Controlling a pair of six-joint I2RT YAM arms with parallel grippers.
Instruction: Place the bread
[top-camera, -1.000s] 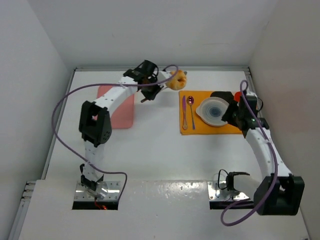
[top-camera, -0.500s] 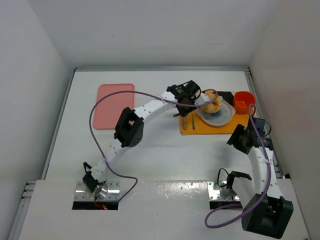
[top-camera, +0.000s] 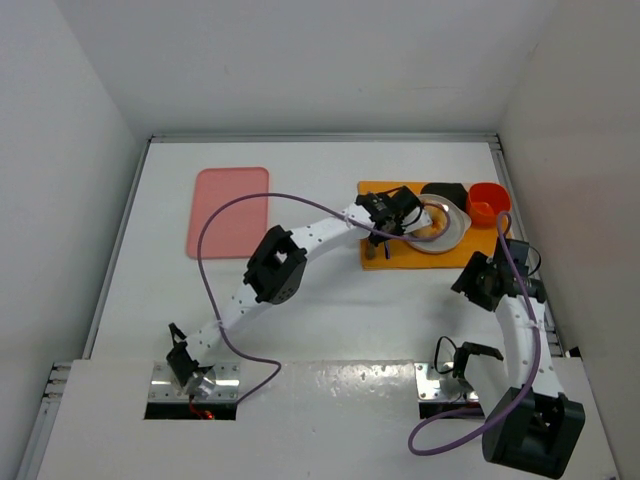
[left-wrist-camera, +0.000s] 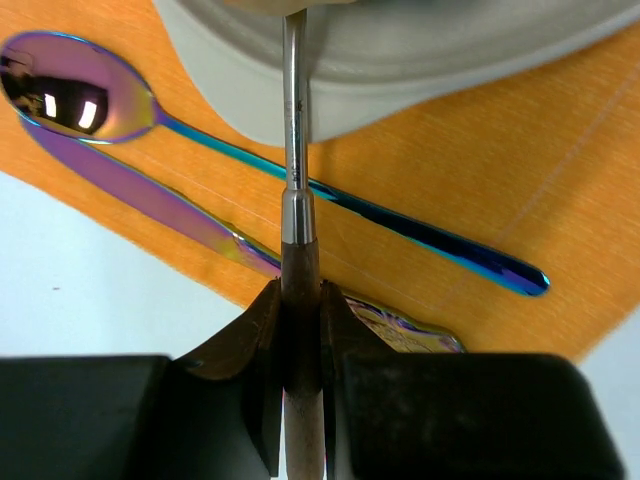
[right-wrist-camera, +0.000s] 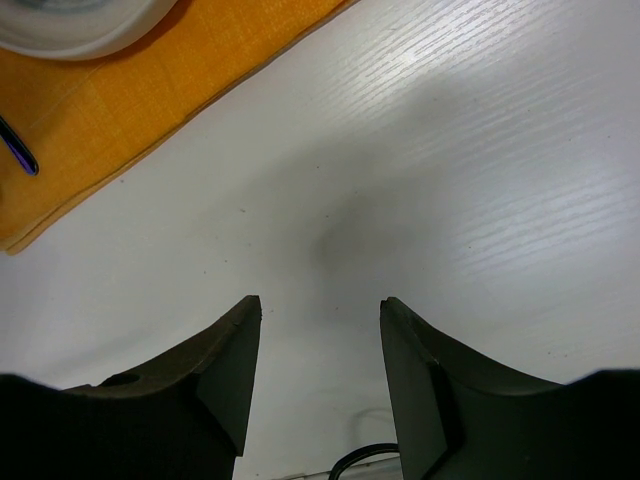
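Orange cloth mat (top-camera: 378, 258), far right of the white table (top-camera: 330, 320), bears 1 white plate (top-camera: 456, 236), 1 iridescent spoon (left-wrist-camera: 200, 135) and 1 iridescent knife (left-wrist-camera: 150, 195); the 2 utensils lie side by side on the mat, just left of the plate. Item 1, the bread (top-camera: 429, 222): a small golden-brown bun sitting within the plate's rim; we cannot tell whether it rests on the plate or hangs just above it. Left gripper (left-wrist-camera: 298, 310) is pinched tight on a slim tool (left-wrist-camera: 297, 230) with a brown handle and a metal shaft, which runs forward across the spoon handle and over the plate edge toward the bread. Right gripper (right-wrist-camera: 320, 330) hovers over bare table near the mat's near-right corner, fingers spread, nothing between them. Behind the plate we note 1 black container (top-camera: 443, 190) and 1 red cup (top-camera: 487, 203). Pink mat (top-camera: 228, 212), 1 piece, lies well apart at the far left.
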